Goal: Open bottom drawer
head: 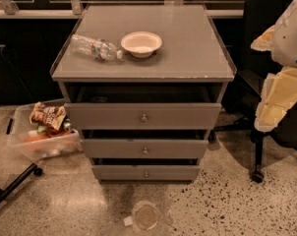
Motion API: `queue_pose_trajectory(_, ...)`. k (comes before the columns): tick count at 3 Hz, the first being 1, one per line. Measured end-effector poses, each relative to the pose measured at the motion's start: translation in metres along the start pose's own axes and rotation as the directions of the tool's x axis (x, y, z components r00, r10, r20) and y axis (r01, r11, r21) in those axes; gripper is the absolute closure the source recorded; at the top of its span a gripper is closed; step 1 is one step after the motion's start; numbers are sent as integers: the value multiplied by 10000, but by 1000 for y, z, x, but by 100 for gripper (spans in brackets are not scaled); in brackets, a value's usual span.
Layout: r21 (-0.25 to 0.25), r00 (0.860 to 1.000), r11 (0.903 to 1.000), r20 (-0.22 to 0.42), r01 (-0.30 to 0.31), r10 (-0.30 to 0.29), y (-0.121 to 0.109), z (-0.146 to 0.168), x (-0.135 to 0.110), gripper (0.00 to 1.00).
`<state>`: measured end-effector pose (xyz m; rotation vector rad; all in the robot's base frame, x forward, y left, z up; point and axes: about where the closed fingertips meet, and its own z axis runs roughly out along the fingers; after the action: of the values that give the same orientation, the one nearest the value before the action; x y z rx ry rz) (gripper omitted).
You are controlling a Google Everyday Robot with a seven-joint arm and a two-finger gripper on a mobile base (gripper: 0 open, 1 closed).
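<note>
On my far left I count one clear plastic storage bin (14,137) on the floor, just beside the cabinet, with one crinkled brown snack bag (48,116) on top of its contents. One black chair leg with a caster (37,171) lies near it.

In the middle stands one grey three-drawer cabinet (188,48). Its top carries one clear plastic bottle (94,48) lying on its side and one white round bowl (141,44) just right of it. I count three grey fronts, each with one small round metal knob. The bottom drawer (119,173) is the lowest and shortest front, close to the floor, with a dark gap above it.

One round disc (147,216) sits in the floor nearer to me.

On the right is one black office chair (266,28). The cream-coloured gripper (271,113) hangs at the right edge, well apart from the drawers; it is open.
</note>
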<state>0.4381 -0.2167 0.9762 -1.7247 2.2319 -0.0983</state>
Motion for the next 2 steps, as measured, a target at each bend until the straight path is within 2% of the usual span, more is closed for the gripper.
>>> queue_pose_trajectory(1,0,10000,10000,2,-1,1,0,0,0,0)
queue_pose_trajectory(2,68,9978,9993,553,-362,358,2,6,2,0)
